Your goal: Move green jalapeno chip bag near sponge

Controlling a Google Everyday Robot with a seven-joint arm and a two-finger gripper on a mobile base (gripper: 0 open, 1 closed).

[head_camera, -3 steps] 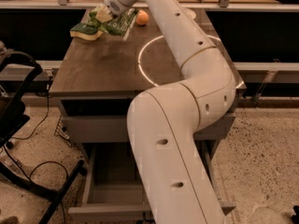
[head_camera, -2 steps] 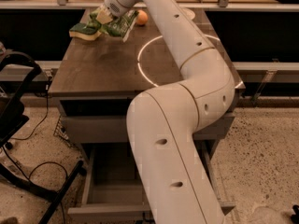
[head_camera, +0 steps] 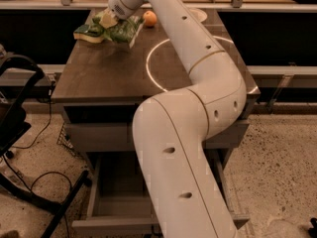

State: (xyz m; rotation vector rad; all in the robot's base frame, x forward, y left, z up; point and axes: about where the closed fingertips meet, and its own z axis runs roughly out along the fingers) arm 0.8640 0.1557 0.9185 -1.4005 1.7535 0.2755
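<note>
The green jalapeno chip bag (head_camera: 124, 31) is coming out of my opening gripper, crinkled, just above the far left of the table (head_camera: 109, 73), its left end touching or overlapping the sponge (head_camera: 85, 33). The sponge is a small block with a dark green top and a yellow body, just left of the bag. My gripper (head_camera: 110, 18) is at the bag's upper left end, right above it and close to the sponge. The white arm reaches over the table from the lower right and hides part of the bag's top.
A round orange fruit (head_camera: 149, 18) sits just right of the bag near the table's far edge. A white ring mark (head_camera: 148, 68) is on the tabletop. An open drawer (head_camera: 119, 207) juts out below the table. A black stand (head_camera: 20, 133) is at the left.
</note>
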